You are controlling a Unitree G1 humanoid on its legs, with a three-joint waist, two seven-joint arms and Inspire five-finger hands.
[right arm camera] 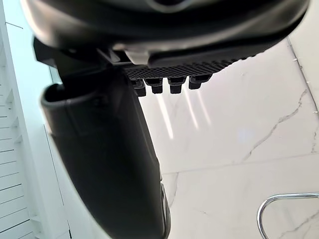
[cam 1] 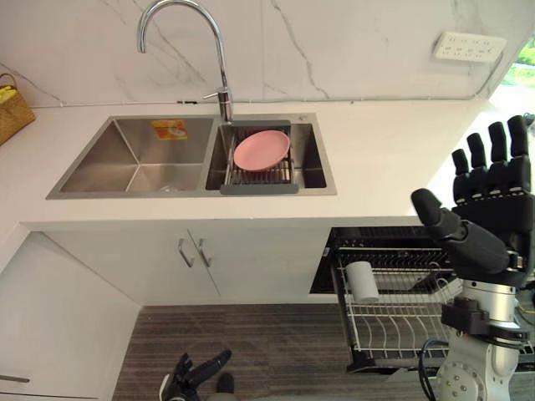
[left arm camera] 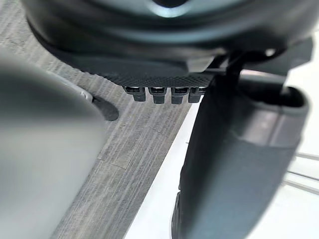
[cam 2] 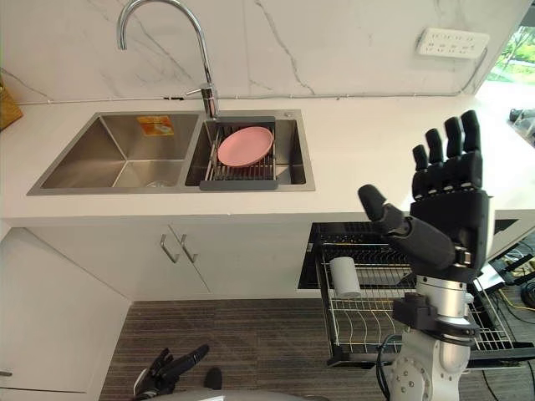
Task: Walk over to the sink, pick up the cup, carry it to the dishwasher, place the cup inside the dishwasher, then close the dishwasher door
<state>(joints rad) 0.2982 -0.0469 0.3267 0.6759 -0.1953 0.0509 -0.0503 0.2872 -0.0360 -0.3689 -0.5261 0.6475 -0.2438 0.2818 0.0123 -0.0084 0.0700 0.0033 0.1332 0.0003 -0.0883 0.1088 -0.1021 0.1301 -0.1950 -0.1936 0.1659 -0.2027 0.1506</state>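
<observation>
A steel sink [cam 1: 99, 164] with two basins is set into the white surface [cam 1: 393, 150], and everything else is placed from it. The curved faucet [cam 1: 219, 50] rises at the sink's back edge, between the two basins. In the sink's right basin a drain rack [cam 1: 261, 174] carries a pink plate [cam 1: 261, 149], which leans tilted on the bars. An orange sticker [cam 1: 170, 129] sits on the back wall of the left basin. Far to the left of the sink, a woven basket [cam 1: 12, 110] stands at the surface's edge. Up on the marble wall to the right of the sink there is a white socket strip [cam 1: 469, 46].

Below the sink are two white cabinet doors [cam 1: 251, 263] with metal handles. Just to the right of them, under the surface, the dishwasher [cam 1: 376, 242] is open, with its wire rack [cam 1: 393, 322] pulled out over the striped floor [cam 1: 267, 342]. The white cup [cam 1: 362, 281] rests in this rack, at the corner nearest the sink, apart from both hands.

The right hand [cam 1: 493, 213] is raised to the right of the sink, above the pulled-out rack, palm toward the wall; its fingers are straight and spread, the thumb stands out sideways, and it holds nothing. The left hand [cam 1: 188, 376] hangs low in front of the sink's cabinet, near the floor, fingers loosely spread and empty
</observation>
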